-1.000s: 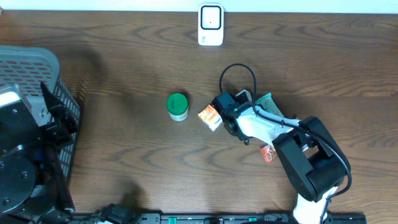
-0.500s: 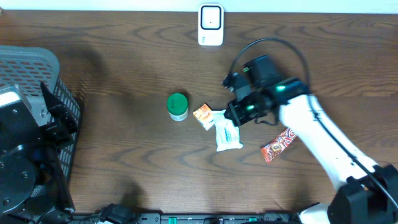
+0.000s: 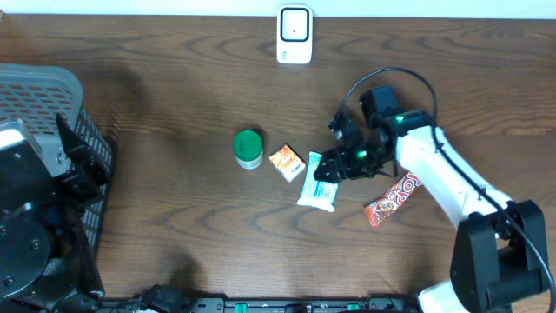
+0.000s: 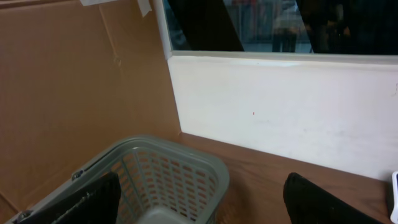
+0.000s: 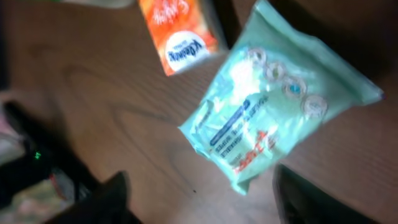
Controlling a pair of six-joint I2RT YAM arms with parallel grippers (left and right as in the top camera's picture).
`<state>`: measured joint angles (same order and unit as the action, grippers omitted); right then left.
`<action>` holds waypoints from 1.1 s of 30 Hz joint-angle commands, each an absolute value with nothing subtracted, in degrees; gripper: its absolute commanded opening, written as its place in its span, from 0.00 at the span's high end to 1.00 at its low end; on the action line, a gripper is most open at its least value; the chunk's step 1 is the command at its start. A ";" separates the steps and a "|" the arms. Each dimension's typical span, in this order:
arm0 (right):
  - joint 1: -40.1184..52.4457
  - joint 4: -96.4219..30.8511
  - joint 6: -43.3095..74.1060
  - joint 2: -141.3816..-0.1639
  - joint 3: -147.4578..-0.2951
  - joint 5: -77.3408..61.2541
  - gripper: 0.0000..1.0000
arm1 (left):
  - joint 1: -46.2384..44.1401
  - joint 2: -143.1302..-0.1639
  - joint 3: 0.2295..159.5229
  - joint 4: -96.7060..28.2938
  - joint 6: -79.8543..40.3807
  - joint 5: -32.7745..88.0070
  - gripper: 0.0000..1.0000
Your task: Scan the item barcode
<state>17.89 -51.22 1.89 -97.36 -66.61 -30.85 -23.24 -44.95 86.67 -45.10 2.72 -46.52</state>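
Note:
A mint-green packet [image 3: 318,181] [image 5: 280,118] lies flat on the wooden table, its printed side up. My right gripper [image 3: 337,167] [image 5: 199,208] hovers just over the packet's right end, open, with nothing between its fingers [image 5: 314,199]. The white barcode scanner [image 3: 294,35] stands at the table's far edge, well away from the packet. My left gripper [image 4: 199,205] is open and empty above the grey basket [image 4: 165,180] at the far left.
An orange tissue packet [image 3: 287,163] [image 5: 180,34] lies just left of the mint packet. A green-lidded jar [image 3: 248,149] stands further left. A red candy bar [image 3: 393,198] lies to the right, under the right arm. The basket [image 3: 52,87] fills the left edge.
The right arm swung out over the middle of the table. Its gripper went from shut to open and let go of the mint packet, which now lies beside the orange packet. The left arm has not moved.

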 commanded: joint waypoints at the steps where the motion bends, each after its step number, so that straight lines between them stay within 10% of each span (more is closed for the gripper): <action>1: 20.43 -51.00 6.26 -94.80 -67.07 -22.52 0.01 | -23.05 -45.12 86.46 -45.82 1.61 -47.18 0.16; 33: 6.66 -50.59 -24.12 -122.63 -66.85 -37.47 0.01 | -23.05 -45.12 86.46 -47.35 1.61 -47.18 0.16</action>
